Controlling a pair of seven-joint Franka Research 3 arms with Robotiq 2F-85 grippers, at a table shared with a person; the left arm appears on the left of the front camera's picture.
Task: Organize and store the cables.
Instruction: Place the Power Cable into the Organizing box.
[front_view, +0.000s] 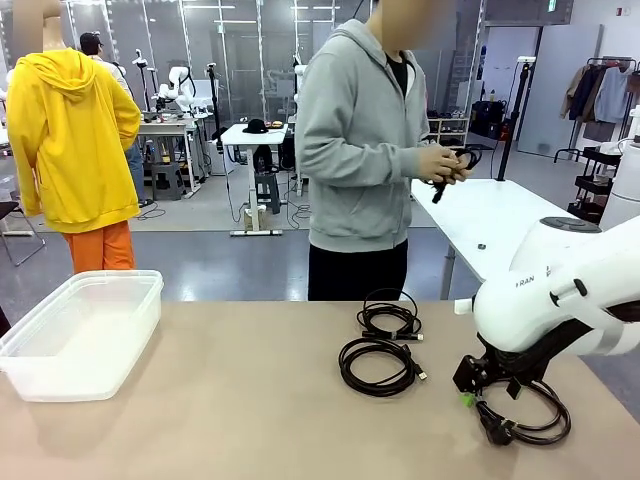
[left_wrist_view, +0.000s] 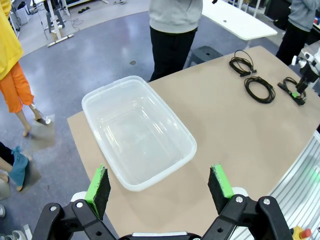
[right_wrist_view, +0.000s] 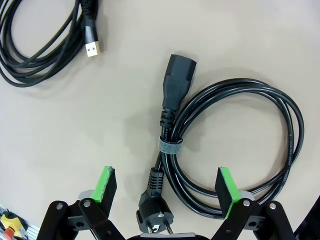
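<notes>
Three coiled black cables lie on the tan table (front_view: 250, 420): a thin coil (front_view: 390, 318), a USB coil (front_view: 378, 366) and a thicker power cord (front_view: 525, 415) at the right. My right gripper (front_view: 470, 395) hovers low over the power cord (right_wrist_view: 240, 145), open, its green pads either side of the plug end and strap (right_wrist_view: 170, 145). The USB coil (right_wrist_view: 30, 50) lies beyond it. My left gripper (left_wrist_view: 159, 184) is open, high up and short of a clear plastic bin (left_wrist_view: 137, 132), holding nothing. The person across the table holds another cable (front_view: 455, 160) in both hands.
The empty clear bin (front_view: 80, 330) sits at the table's left end. Bare tabletop lies between it and the cables. The person stands at the far edge, near the middle. A white table (front_view: 490, 215) stands behind them.
</notes>
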